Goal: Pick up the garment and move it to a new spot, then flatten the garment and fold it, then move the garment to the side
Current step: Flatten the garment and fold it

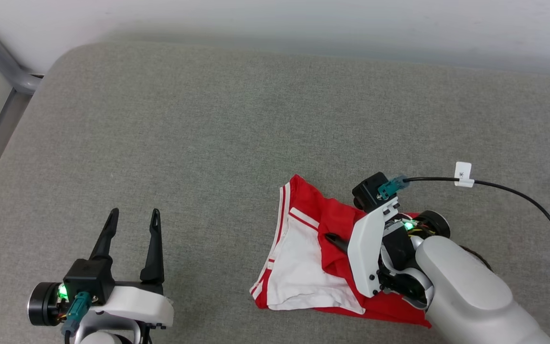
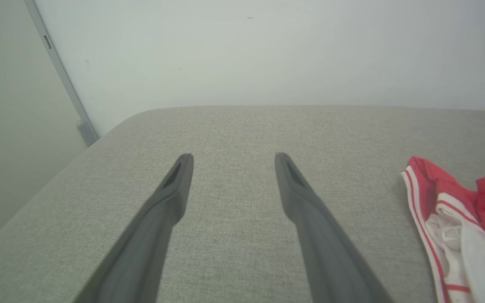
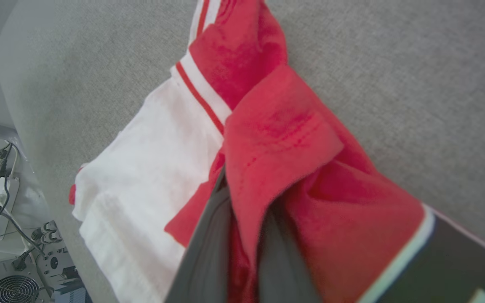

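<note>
Red jersey-style garment [image 1: 303, 258] with white sleeve panel and red-and-white striped trim: rumpled, fairly flat bundle on the grey woven upholstered pad [image 1: 237, 119], close to its near edge, right of centre.

Hidden: the bundle's right part lies under the pale right forearm [image 1: 466, 286]. In the right wrist view a black, pale-edged patch is cut off at the lower right; unreadable.

Orientation: a narrow red corner points to the far edge. The striped hem runs far-to-near, slanting left. Full long axis: cannot tell.

Right gripper [image 1: 336, 242]: fingers together, clamped on a raised red fold.

Left gripper [image 1: 134, 212]: fingers apart, nothing between them, near the near-left corner, well apart from the garment.
</note>
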Controlling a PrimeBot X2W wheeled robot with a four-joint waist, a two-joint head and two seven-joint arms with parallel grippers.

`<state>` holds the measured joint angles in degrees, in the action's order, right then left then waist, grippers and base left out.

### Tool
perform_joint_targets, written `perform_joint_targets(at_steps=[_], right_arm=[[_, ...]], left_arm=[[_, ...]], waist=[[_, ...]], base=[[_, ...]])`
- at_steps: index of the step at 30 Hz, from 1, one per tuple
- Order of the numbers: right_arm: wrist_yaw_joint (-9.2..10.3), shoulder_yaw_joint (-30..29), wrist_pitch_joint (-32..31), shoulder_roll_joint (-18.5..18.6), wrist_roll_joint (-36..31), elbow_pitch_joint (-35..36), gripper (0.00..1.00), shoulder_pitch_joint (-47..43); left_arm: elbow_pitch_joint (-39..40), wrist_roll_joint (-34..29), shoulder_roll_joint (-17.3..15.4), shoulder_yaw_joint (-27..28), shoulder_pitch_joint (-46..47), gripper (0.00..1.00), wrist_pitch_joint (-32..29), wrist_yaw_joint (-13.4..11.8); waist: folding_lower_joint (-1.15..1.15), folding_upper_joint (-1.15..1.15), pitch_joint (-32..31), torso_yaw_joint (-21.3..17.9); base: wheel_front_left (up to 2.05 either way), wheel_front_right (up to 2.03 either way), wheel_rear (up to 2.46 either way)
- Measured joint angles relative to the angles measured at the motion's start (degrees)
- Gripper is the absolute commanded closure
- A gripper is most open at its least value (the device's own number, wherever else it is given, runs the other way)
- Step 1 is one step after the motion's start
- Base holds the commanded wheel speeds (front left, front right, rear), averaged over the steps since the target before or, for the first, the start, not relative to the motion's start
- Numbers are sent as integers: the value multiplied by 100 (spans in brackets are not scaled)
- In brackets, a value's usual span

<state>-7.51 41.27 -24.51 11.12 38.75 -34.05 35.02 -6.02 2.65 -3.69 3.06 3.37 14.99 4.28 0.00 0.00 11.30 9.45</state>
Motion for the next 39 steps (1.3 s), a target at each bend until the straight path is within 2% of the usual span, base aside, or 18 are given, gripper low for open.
perform_joint_targets(at_steps=[3, 4, 5, 6, 11, 15, 19, 22, 29, 34, 39], right_arm=[[-1, 87, 290, -31, 71, -119, 100, 1], [-1, 126, 393, -30, 78, -116, 93, 1], [-1, 156, 510, -25, 116, -111, 44, 1], [0, 166, 648, -14, 134, -102, 0, 1], [0, 232, 1356, 257, -56, 178, 0, 8], [0, 30, 1983, 494, -201, 587, 0, -104], [0, -485, 2576, 743, -599, 855, 0, -346], [0, -1035, 2969, 792, -981, 1006, 0, -612], [0, -2432, 3744, 613, -2195, 1475, 0, -1404], [0, -3376, 3919, 153, -2849, 2005, 0, -2115], [0, -3886, 3944, -281, -3186, 2587, 0, -2795]], left_arm=[[-15, -1, 10, 24, 7, 0, 1, 2], [-20, -7, 14, 40, 5, 0, 1, 2], [-25, -18, 15, 56, -2, 0, 0, 2], [-31, -27, 14, 70, -21, 0, 1, 2], [-51, -71, 18, 88, -104, 0, 1, 10], [-36, -98, 19, 104, -238, 0, 1, 9], [3, -100, 24, 105, -322, 0, 1, -2], [37, -107, 26, 112, -371, 0, 7, -23], [71, -142, 30, 115, -463, 0, 8, -66], [113, -140, 35, 115, -560, 0, 7, -99], [174, -131, 42, 98, -680, 0, 8, -123]], waist=[[0, 0, -31, -22], [0, 0, -51, -38], [0, 0, -76, -56], [0, 0, -107, -75], [0, 0, -311, -180], [0, 0, -468, -309], [0, 0, -591, -467], [0, 0, -669, -587], [0, 0, -847, -828], [-1, 0, -967, -954], [-1, 0, -1054, -1033]], base=[[0, 0, 0], [0, 0, 0], [0, 0, 0], [0, 0, 0], [0, 0, 0], [0, 0, 0], [0, 0, 0], [0, 0, 0], [0, 0, 0], [0, 0, 0], [0, 0, 0]])
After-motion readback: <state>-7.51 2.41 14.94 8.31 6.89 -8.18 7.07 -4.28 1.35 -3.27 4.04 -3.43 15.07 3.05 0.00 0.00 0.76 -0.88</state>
